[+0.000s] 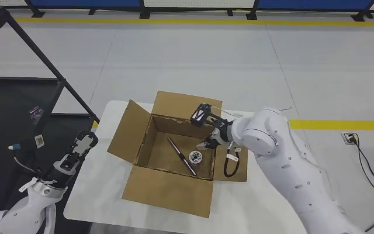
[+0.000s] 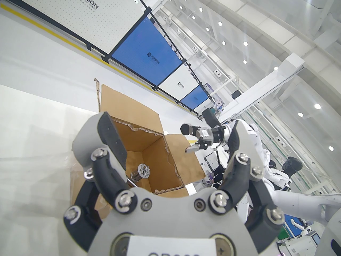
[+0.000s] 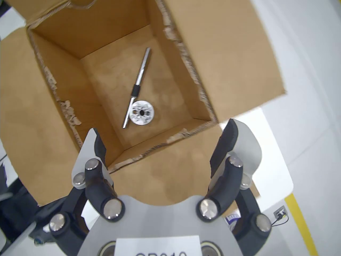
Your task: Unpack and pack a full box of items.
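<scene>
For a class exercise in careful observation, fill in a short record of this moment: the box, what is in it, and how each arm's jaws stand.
box: cardboard box, flaps open, on the white table
contents: metal rod lying flat on the box floor; round metal disc close beside one end of it
right jaws: open, empty, above the open top of the box
left jaws: open, empty, by the table's edge, apart from the box
progress: two items inside, neither gripped
</scene>
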{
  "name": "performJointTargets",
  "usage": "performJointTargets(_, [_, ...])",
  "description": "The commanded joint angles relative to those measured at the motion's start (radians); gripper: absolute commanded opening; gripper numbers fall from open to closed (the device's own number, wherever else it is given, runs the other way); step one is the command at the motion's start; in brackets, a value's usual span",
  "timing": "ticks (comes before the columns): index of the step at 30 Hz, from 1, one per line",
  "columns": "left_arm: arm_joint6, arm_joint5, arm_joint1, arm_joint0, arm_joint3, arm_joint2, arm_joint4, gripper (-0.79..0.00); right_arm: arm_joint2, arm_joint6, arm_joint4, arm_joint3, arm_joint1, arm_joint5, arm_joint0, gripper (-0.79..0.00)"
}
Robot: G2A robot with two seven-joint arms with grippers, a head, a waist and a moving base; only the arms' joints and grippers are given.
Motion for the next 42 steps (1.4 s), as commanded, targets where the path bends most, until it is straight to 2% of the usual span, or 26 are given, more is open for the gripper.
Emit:
performJointTargets(1, [0.000,0.000,0.000,0.000,0.000,0.000,0.000,0.000,-0.083,-0.012,0.055,0.099,-0.025,-0.024,0.053,0.000])
performJointTargets(5, [0.000,0.000,0.000,0.000,0.000,0.000,0.000,0.000,-0.189,-0.045,0.148,0.249,-0.072,-0.071,0.122,0.000])
performJointTargets(8, [0.000,0.000,0.000,0.000,0.000,0.000,0.000,0.000,-0.263,-0.068,0.157,0.354,-0.107,-0.074,0.159,0.000])
performJointTargets(14, [0.000,0.000,0.000,0.000,0.000,0.000,0.000,0.000,-0.378,-0.150,0.123,0.509,-0.178,0.011,0.191,0.000])
performJointTargets(19, [0.000,0.000,0.000,0.000,0.000,0.000,0.000,0.000,-0.434,-0.238,0.061,0.633,-0.223,0.075,0.202,0.000])
performJointTargets(21, [0.000,0.000,0.000,0.000,0.000,0.000,0.000,0.000,-0.444,-0.262,0.064,0.671,-0.237,0.066,0.202,0.000])
performJointTargets(27, [0.000,0.000,0.000,0.000,0.000,0.000,0.000,0.000,-0.471,-0.276,0.030,0.760,-0.271,0.083,0.214,0.000])
performJointTargets(28, [0.000,0.000,0.000,0.000,0.000,0.000,0.000,0.000,-0.475,-0.274,0.023,0.769,-0.276,0.090,0.215,-0.055])
performJointTargets(29, [0.000,0.000,0.000,0.000,0.000,0.000,0.000,0.000,-0.479,-0.276,0.019,0.778,-0.281,0.094,0.214,-0.182])
performJointTargets(30, [0.000,0.000,0.000,0.000,0.000,0.000,0.000,0.000,-0.481,-0.278,0.019,0.787,-0.286,0.094,0.213,-0.372])
performJointTargets(32, [0.000,0.000,0.000,0.000,0.000,0.000,0.000,0.000,-0.482,-0.284,0.022,0.807,-0.295,0.087,0.213,-0.514])
performJointTargets(33, [0.000,0.000,0.000,0.000,0.000,0.000,0.000,0.000,-0.482,-0.288,0.023,0.817,-0.299,0.082,0.214,-0.606])
performJointTargets(34, [0.000,0.000,0.000,0.000,0.000,0.000,0.000,0.000,-0.481,-0.291,0.026,0.827,-0.303,0.076,0.215,-0.733])
performJointTargets(35, [0.000,0.000,0.000,0.000,0.000,0.000,0.000,0.000,-0.480,-0.294,0.027,0.836,-0.306,0.072,0.217,-0.785])
performJointTargets(42, [0.000,0.000,0.000,0.000,0.000,0.000,0.000,0.000,-0.466,-0.308,0.037,0.864,-0.320,0.034,0.234,-0.785])
